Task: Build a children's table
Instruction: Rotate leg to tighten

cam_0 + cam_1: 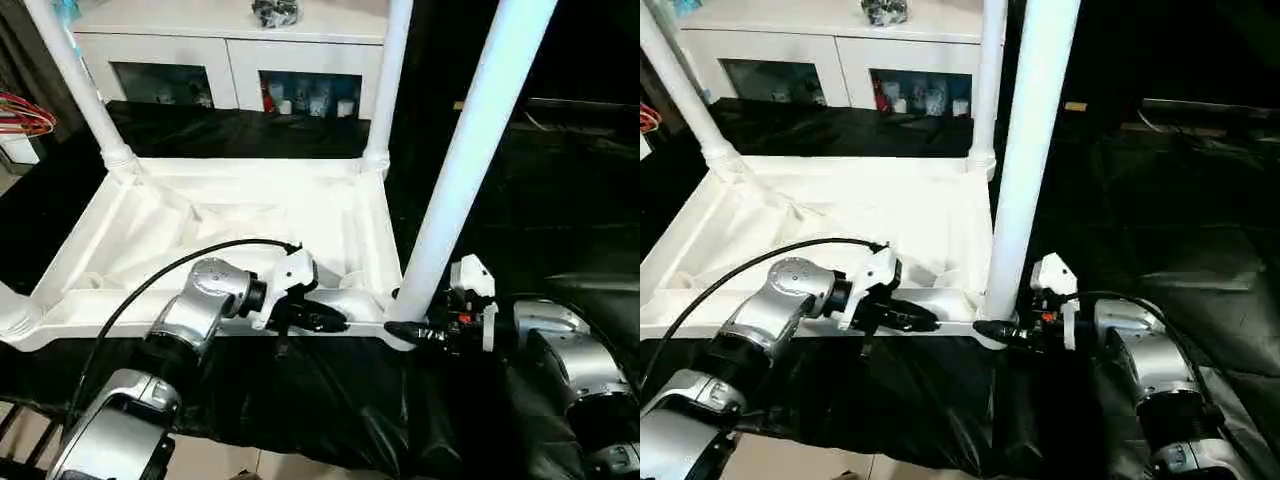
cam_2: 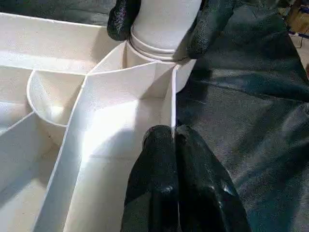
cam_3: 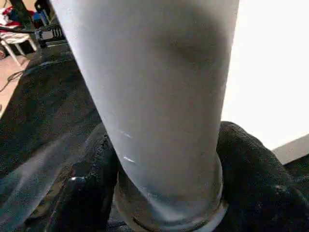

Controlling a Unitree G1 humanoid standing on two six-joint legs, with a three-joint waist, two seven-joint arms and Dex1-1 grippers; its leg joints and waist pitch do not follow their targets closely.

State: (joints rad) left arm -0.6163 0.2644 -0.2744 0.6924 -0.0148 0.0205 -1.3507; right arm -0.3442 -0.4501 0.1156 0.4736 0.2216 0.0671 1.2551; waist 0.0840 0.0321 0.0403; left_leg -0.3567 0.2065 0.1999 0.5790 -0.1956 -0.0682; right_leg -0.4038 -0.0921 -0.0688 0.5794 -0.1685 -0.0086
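The white table top (image 1: 150, 220) lies upside down on a black cloth, ribbed underside up. My left gripper (image 2: 174, 141) is shut on the thin near rim (image 1: 120, 325), close to the near right corner. In that corner socket stands a tall white leg (image 1: 470, 150), leaning a little. My right gripper (image 1: 400, 330) reaches in from the right at the leg's base, and its black fingers (image 3: 87, 188) press against both sides of the tube just above the collar. Two more legs (image 1: 388, 80) (image 1: 75, 70) stand in the far corners. Another leg base (image 1: 10, 312) shows at the near left corner.
A white cabinet (image 1: 230, 40) with glass-fronted compartments stands behind the table. The black cloth (image 1: 330, 400) covers the work surface and hangs over its near edge. Red cables (image 1: 25, 115) lie at the far left. A black cable (image 1: 180, 262) arcs over my left forearm.
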